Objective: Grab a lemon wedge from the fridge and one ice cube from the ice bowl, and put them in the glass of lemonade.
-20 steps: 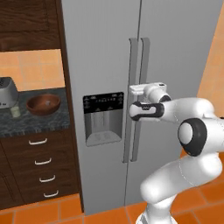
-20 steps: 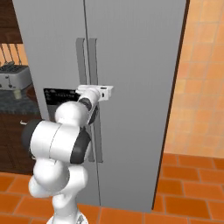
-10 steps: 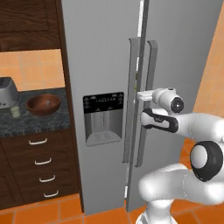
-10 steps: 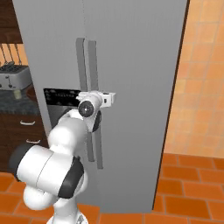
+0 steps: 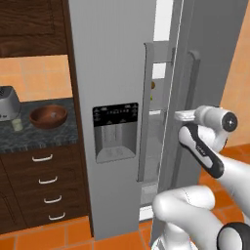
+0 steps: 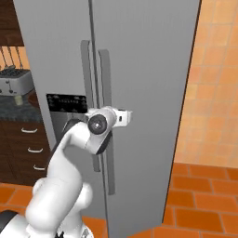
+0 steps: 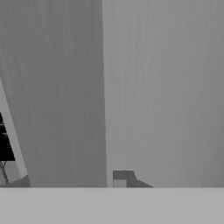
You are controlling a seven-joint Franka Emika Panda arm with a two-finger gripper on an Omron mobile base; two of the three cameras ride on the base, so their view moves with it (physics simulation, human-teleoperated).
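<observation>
My gripper (image 5: pixel 179 115) sits right of centre in the left base view, at the long handle (image 5: pixel 189 88) of the fridge's (image 5: pixel 112 73) right door (image 5: pixel 215 53). My white hand covers the jaws there, and from the pictures I cannot tell how wide they stand or whether they close on the handle. In the right base view the gripper (image 6: pixel 126 115) is at mid-frame, pressed against the door front beside the two vertical handles.

The right door stands ajar. Through the gap, in the upper middle of the left base view, I see the bright white inside (image 5: pixel 161 19) of the fridge and a shelf (image 5: pixel 157 113) lower down. A small dark item (image 5: pixel 153 86) sits at the edge of the gap; it is too small to name. I cannot make out the lemon wedge.

The left door carries the black dispenser panel (image 5: pixel 115 115), just left of centre.

At the left edge of the left base view, the ice bowl (image 5: pixel 48 116) rests on the dark counter (image 5: pixel 34 136). The glass (image 5: pixel 17 125) stands just left of it, apart from it, with the toaster (image 5: pixel 8 102) behind. Drawers (image 5: pixel 46 183) fill the lower left below the counter.

The hand view is grey door surface with a vertical seam down the middle.
</observation>
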